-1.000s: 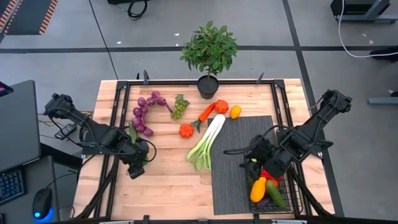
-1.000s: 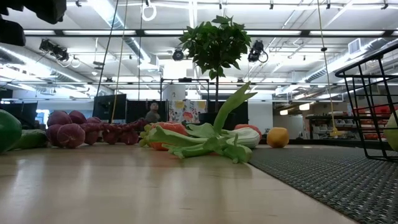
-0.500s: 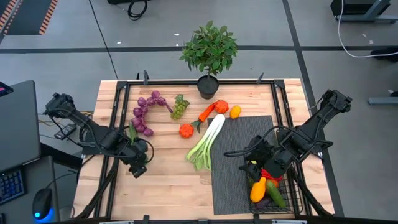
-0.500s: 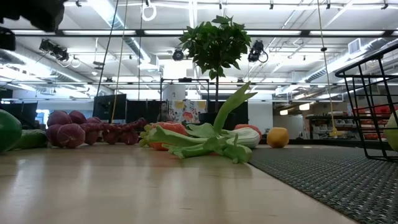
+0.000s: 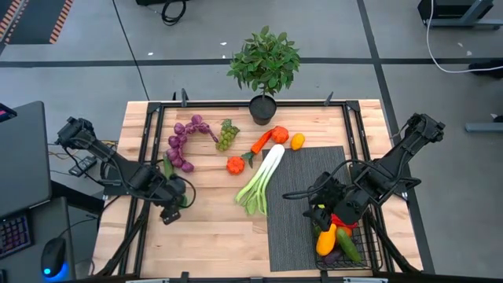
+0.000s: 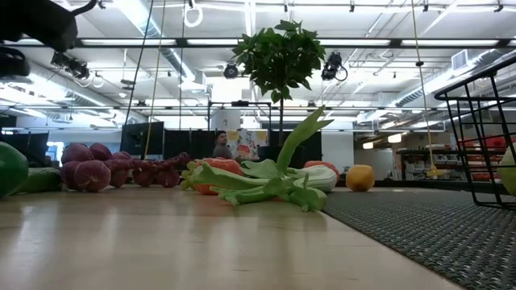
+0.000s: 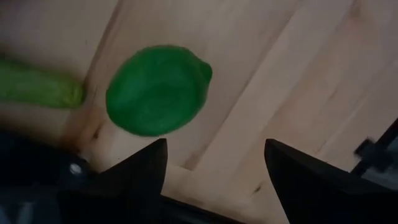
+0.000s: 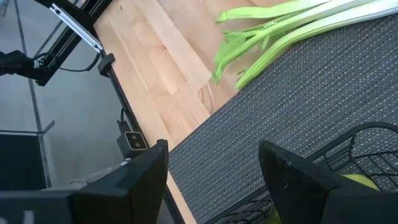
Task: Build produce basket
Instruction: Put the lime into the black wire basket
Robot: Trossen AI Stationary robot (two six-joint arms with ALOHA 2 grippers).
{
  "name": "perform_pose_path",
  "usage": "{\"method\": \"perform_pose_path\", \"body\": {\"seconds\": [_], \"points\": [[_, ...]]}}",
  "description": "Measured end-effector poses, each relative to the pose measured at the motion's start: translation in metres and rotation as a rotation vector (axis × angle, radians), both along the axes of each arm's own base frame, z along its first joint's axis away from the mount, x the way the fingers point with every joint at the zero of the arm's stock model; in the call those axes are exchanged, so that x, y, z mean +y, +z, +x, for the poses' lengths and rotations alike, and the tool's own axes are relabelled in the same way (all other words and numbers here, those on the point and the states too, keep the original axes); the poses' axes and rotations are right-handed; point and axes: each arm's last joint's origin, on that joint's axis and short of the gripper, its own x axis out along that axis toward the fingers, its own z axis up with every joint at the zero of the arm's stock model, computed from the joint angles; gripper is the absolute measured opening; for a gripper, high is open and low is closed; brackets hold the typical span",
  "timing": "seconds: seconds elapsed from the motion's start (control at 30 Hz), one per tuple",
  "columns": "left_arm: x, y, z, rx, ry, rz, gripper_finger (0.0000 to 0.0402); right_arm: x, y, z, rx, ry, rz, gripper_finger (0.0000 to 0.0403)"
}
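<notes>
A green lime (image 7: pixel 158 90) lies on the wooden table beside a cucumber (image 7: pixel 37 90); both show at the far left in the low view as lime (image 6: pixel 10 167) and cucumber (image 6: pixel 36 179). My left gripper (image 7: pixel 214 168) hangs open just above the lime, pointing down, at the table's left (image 5: pixel 169 203). The black wire basket (image 5: pixel 357 248) stands on the grey mat (image 5: pixel 302 196) at the near right and holds a yellow pepper (image 5: pixel 326 240) and other produce. My right gripper (image 5: pixel 321 211) hovers open at the basket's far end, with nothing between its fingers.
A leek (image 5: pixel 262 179) lies across the mat's left edge. Purple grapes (image 5: pixel 182 141), green grapes (image 5: pixel 227 135), a carrot (image 5: pixel 262 143), and small orange and yellow produce lie at the far middle. A potted plant (image 5: pixel 265 67) stands at the far edge. Bare wood lies near the front.
My left gripper has sunk a little toward the lime. The produce and my right gripper have kept their places.
</notes>
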Motion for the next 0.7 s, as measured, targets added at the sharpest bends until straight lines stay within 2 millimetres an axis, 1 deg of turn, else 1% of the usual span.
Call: {"method": "perform_pose_path", "body": {"seconds": [0.07, 0.23, 0.53, 0.7], "points": [[0.0001, 0.0, 0.0, -0.008, -0.039, 0.008, 0.0277, -0.0004, 0.0, 0.0003, 0.0, 0.001, -0.002, 0.0254], [0.0004, 0.0, 0.0006, -0.025, -0.065, 0.029, 0.0277, -0.0012, -0.0001, 0.001, 0.006, 0.006, 0.002, 0.0254], [0.0004, 0.0001, 0.0006, -0.042, -0.164, 0.045, 0.0264, -0.0011, -0.0001, 0.0009, 0.009, -0.006, 0.016, 0.0254], [0.0008, 0.0001, 0.0007, -0.059, -0.244, 0.07, 0.0268, -0.0011, -0.0002, 0.0009, 0.01, -0.014, 0.023, 0.0254]]}}
